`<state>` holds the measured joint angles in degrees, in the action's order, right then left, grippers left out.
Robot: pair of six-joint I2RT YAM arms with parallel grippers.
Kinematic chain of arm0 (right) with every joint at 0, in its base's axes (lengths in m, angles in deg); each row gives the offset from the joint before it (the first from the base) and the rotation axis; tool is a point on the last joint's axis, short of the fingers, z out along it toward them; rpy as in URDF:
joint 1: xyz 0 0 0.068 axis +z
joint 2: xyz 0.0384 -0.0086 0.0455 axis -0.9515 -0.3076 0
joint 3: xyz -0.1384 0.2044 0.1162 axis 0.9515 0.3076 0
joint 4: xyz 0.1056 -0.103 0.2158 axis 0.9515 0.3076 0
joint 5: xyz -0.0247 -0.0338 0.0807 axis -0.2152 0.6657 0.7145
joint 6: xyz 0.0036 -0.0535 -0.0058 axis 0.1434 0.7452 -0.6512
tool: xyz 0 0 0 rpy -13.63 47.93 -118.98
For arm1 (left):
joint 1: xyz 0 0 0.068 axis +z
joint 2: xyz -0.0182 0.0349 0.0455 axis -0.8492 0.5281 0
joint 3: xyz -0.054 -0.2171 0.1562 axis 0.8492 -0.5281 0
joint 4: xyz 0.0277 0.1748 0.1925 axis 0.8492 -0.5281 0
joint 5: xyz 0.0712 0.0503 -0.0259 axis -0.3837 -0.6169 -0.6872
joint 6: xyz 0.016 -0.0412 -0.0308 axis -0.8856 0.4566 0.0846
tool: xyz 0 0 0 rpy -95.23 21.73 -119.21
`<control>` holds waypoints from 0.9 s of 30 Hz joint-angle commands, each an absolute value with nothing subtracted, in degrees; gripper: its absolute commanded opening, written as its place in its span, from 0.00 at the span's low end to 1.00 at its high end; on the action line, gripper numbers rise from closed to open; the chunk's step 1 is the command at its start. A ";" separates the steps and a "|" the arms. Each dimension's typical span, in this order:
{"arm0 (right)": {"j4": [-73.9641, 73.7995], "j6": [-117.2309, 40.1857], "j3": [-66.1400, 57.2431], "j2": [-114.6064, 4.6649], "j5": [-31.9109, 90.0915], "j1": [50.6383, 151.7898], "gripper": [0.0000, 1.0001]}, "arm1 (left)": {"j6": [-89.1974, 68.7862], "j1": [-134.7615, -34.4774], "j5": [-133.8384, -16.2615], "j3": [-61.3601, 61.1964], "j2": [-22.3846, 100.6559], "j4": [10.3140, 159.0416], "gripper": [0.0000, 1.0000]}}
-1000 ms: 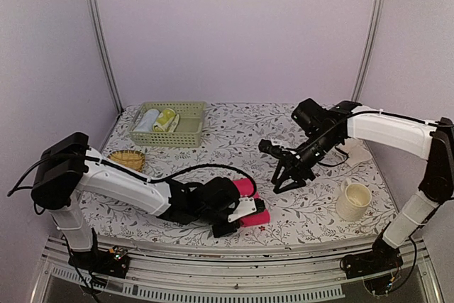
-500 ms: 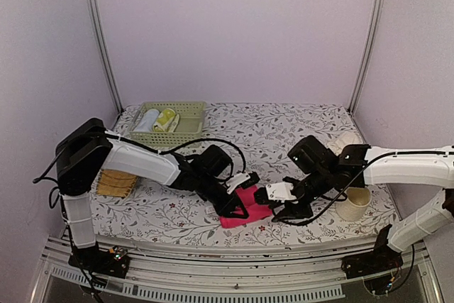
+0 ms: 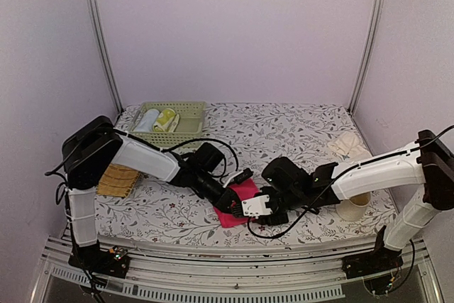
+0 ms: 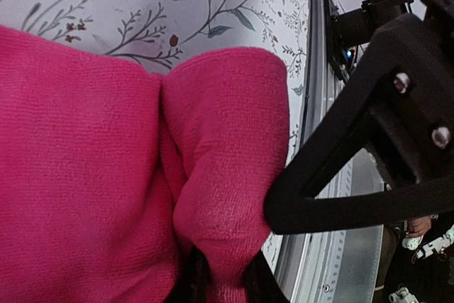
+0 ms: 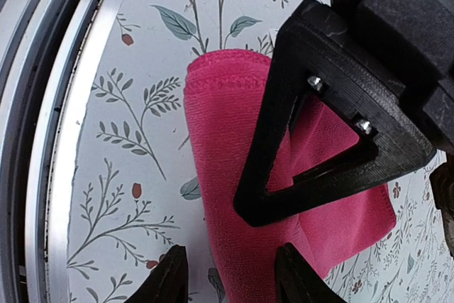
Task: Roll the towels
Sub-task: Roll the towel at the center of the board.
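Note:
The pink towel (image 3: 228,218) lies bunched near the table's front middle. My left gripper (image 3: 230,200) is shut on it: in the left wrist view a raised fold of the pink towel (image 4: 85,161) is pinched between the jaws of the left gripper (image 4: 220,285). My right gripper (image 3: 247,209) meets it from the right. In the right wrist view the right gripper (image 5: 234,278) stands open, its tips on either side of the pink towel's (image 5: 227,175) near edge, not closed on it. The cream-white towel (image 3: 347,147) lies crumpled at the back right.
A green basket (image 3: 188,136) holding rolled items stands at the back left. A straw mat (image 3: 117,179) lies under the left arm. A cream mug (image 3: 352,209) stands under the right arm. The table's metal front rail (image 5: 42,140) runs close by the towel.
My right arm has come down and leftward from mid-table until its open fingers straddle the pink towel. The left arm reached further in, still pinching the towel. The towel is still not rolled up.

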<state>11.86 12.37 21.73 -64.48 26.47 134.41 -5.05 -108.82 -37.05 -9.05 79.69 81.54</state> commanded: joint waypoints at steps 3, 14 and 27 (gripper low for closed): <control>4.41 14.75 23.66 -70.37 21.60 135.09 0.45 | -2.03 -107.64 -34.54 -12.51 82.54 80.99 0.00; 4.54 19.23 24.17 -78.65 20.44 135.18 0.32 | -5.52 -104.13 -34.56 -12.34 79.58 79.10 0.27; 36.66 13.32 9.70 -81.09 38.49 135.11 0.12 | -4.85 -103.75 -58.07 -27.86 50.91 84.93 0.49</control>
<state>13.69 17.42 12.07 -77.33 28.28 134.24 -4.81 -102.74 -48.02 -22.25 57.64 81.75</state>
